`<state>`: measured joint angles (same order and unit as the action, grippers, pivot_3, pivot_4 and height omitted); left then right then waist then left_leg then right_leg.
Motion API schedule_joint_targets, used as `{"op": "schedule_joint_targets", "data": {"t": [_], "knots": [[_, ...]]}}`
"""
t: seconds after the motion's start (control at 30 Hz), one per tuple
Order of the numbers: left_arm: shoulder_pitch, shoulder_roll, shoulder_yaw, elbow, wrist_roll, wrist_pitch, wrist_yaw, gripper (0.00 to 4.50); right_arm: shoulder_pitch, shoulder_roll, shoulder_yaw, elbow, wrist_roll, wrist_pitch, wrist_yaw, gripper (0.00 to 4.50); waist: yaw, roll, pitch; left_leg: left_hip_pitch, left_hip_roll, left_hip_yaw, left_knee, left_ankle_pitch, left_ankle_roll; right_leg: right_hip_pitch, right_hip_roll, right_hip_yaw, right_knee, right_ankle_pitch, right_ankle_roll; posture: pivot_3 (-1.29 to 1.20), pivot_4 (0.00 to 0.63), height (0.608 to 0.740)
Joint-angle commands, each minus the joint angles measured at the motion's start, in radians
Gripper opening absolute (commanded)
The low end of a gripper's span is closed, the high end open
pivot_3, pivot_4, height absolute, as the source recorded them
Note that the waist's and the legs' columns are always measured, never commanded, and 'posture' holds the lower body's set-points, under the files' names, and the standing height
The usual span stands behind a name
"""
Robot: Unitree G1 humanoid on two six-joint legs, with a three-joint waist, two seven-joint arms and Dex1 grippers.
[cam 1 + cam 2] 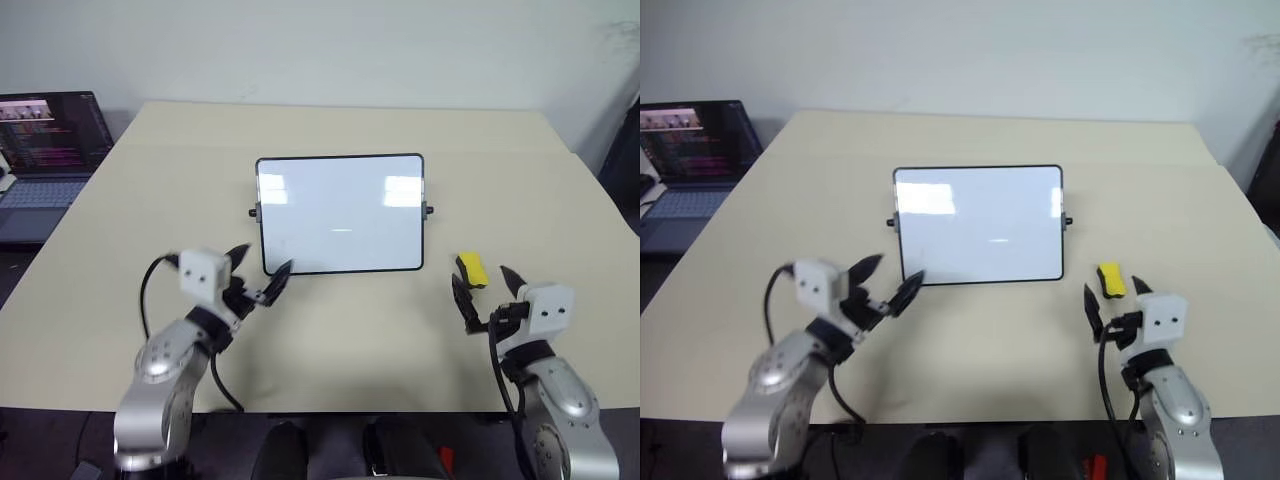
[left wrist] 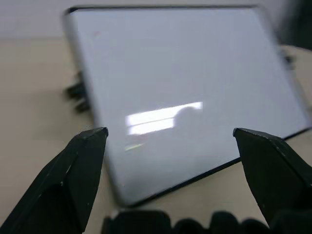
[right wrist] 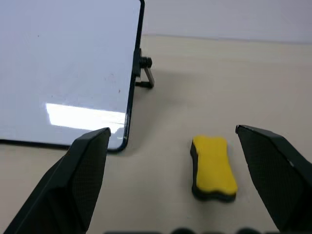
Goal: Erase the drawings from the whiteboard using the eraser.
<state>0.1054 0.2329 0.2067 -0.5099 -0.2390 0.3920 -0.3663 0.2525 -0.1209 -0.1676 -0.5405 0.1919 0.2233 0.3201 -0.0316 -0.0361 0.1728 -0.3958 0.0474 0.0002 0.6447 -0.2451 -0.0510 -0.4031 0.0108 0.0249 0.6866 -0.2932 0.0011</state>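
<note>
bench [image 1: 120, 240] surface, pale and wide, is seen carrying everything, with a laptop [image 1: 45, 150] set off at its far left edge. whiteboard [image 1: 340, 213] is propped near the middle, tilted back on its small side knobs, and its glossy face is read as clean apart from a few tiny specks; drawings of any size cannot be made out on it, so the wiping is judged to be finished or nearly so. left gripper [image 1: 258, 275] is held just in front of the board's lower left corner, its fingers [image 2: 80, 165] spread wide and holding nothing. right gripper [image 3: 175, 170] is held low over the bench at the board's right, its fingers [image 3: 85, 170] likewise spread wide with nothing between them. eraser [image 3: 213, 168] is found lying flat on the bench, yellow side up, just beyond the right gripper and beside the board's lower right corner, apart from both. if any faint specks are to be cleared, the eraser is best taken across its narrow waist, and the board steadied by its frame while the dark side is pressed flat.
</note>
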Motion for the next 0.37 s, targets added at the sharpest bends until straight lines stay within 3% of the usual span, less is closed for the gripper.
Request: {"op": "schedule_joint_targets", "data": {"t": [0.03, 0.1, 0.37], "knots": [[0.051, -0.037, 0.072, -0.081, 0.122, -0.11, 0.171, 4.5, -0.006, -0.012, -0.012, 0.066, 0.043, -0.11, 0.046, 4.46, 0.002, 0.0, 0.0, 0.001, 0.0, 0.0, 0.0, 0.0, 0.0, 0.0, 0.0, 0.0, 0.0, 0.0, 0.0, 0.0, 0.15, 0.74], [0.078, -0.036, 0.135, -0.06, 0.159, -0.146, 0.23, 4.5, -0.007, -0.015, -0.031, 0.097, 0.042, -0.158, 0.037, 4.46, 0.003, 0.0, 0.0, 0.002, 0.0, 0.0, 0.0, 0.001, 0.001, 0.0, 0.001, 0.0, 0.002, 0.001, 0.0, 0.0, 0.15, 0.74], [0.045, -0.043, 0.187, 0.06, 0.21, -0.172, 0.348, 4.5, -0.079, -0.017, -0.102, 0.167, 0.072, -0.169, -0.056, 4.46, 0.006, 0.0, 0.0, 0.003, 0.0, 0.003, 0.0, 0.001, 0.001, 0.001, 0.002, 0.003, 0.002, 0.001, 0.0, 0.0, 0.15, 0.74]]}}
